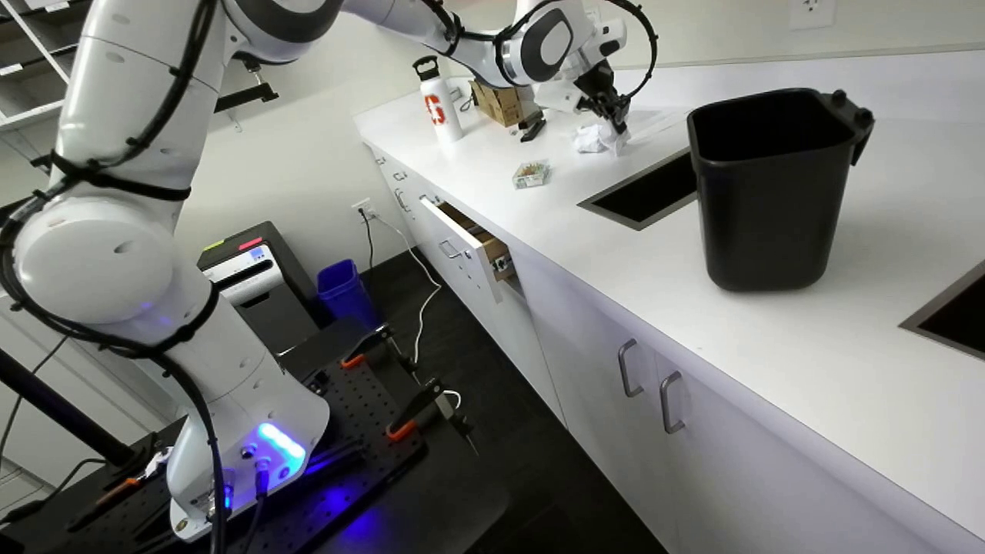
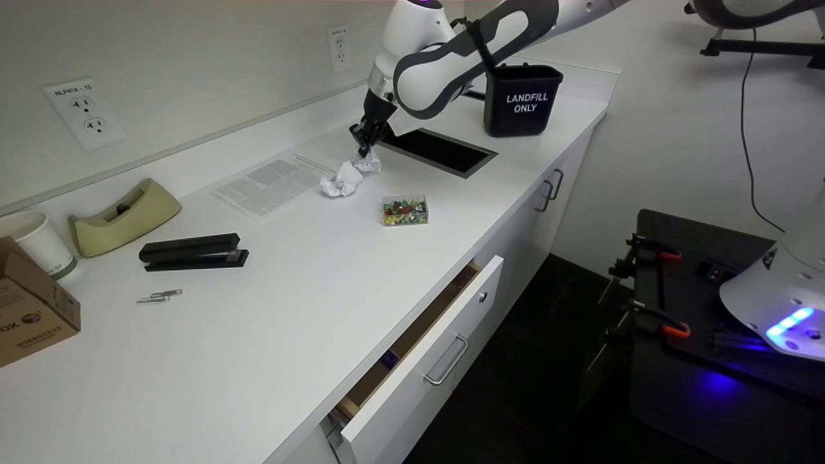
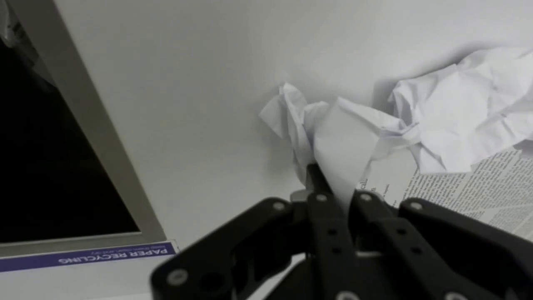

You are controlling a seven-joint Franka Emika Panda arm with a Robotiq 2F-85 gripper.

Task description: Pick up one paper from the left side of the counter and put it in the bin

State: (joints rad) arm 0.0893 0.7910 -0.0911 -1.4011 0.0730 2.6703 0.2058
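Note:
My gripper (image 3: 339, 196) is shut on a crumpled white paper (image 3: 345, 146) in the wrist view; part of the paper passes between the close-set fingers. In both exterior views the gripper (image 1: 618, 127) (image 2: 365, 149) points down, low over the white counter (image 1: 569, 231) (image 2: 290, 335), with the held paper (image 1: 617, 141) (image 2: 369, 162) at its tips. I cannot tell whether this paper touches the counter. A second crumpled paper (image 3: 466, 108) lies right beside it, also in an exterior view (image 2: 341, 180). The black bin (image 1: 769, 208) (image 2: 523, 119) stands upright on the counter, beyond a sink cut-out.
The dark sink cut-out (image 1: 654, 188) lies between gripper and bin. A box of pushpins (image 2: 405, 211), a printed sheet (image 2: 271, 183), a stapler (image 2: 193, 251), a tape dispenser (image 2: 126, 219) and a cardboard box (image 2: 35, 309) are on the counter. A drawer (image 2: 425, 361) stands open.

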